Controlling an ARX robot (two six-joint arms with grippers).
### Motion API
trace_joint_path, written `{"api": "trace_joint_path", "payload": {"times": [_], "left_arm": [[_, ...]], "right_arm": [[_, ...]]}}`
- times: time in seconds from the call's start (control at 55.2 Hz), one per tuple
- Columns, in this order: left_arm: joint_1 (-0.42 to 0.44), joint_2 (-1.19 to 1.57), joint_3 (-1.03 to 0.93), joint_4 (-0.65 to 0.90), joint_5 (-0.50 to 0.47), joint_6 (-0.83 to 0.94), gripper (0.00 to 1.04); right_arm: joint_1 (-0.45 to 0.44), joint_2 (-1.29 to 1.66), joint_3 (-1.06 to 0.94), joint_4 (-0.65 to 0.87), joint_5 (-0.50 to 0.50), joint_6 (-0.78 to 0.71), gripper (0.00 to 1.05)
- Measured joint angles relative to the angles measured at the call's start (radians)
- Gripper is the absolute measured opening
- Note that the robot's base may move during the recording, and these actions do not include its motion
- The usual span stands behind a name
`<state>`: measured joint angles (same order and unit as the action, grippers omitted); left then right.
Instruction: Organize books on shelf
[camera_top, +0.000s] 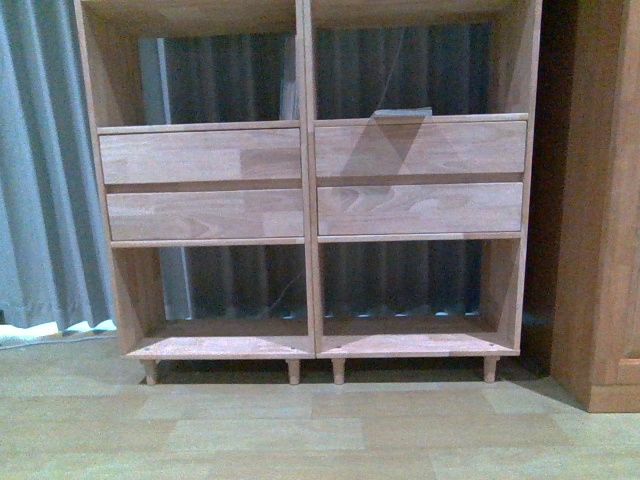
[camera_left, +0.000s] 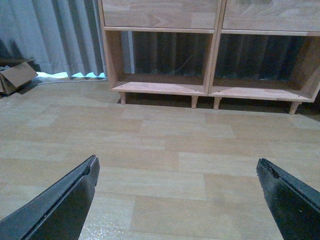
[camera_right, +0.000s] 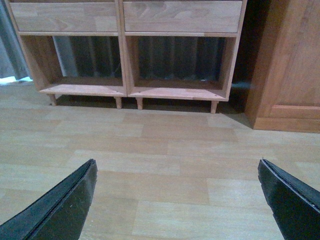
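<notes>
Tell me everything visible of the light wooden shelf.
The shelf is light natural wood, in two columns joined at a double central upright. Each column has two plain, shut drawer fronts between open-backed compartments showing the grey curtain; the lower ones are bare. Short peg legs stand on the floor. A darker cabinet stands at its right.

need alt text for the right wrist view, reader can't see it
The open right gripper hangs over a wood floor, holding nothing, facing a light wooden shelf. The shelf's two lower bays are empty, with drawer fronts above them. A darker cabinet stands beside the shelf.
</notes>
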<state>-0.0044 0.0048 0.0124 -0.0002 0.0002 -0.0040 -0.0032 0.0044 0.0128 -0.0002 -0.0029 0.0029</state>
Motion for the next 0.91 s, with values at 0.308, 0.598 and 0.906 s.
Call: {"api": "trace_joint_path", "payload": {"times": [0.308, 0.598, 0.906], "left_arm": [[0.0, 0.0, 0.0, 0.0, 0.0, 0.0, 0.97], [0.0, 0.0, 0.0, 0.0, 0.0, 0.0, 0.97], [0.0, 0.0, 0.0, 0.0, 0.0, 0.0, 0.97]], "right_arm": [[0.0, 0.0, 0.0, 0.0, 0.0, 0.0, 0.98], [0.0, 0.0, 0.0, 0.0, 0.0, 0.0, 0.98], [0.0, 0.0, 0.0, 0.0, 0.001, 0.0, 0.98]]}}
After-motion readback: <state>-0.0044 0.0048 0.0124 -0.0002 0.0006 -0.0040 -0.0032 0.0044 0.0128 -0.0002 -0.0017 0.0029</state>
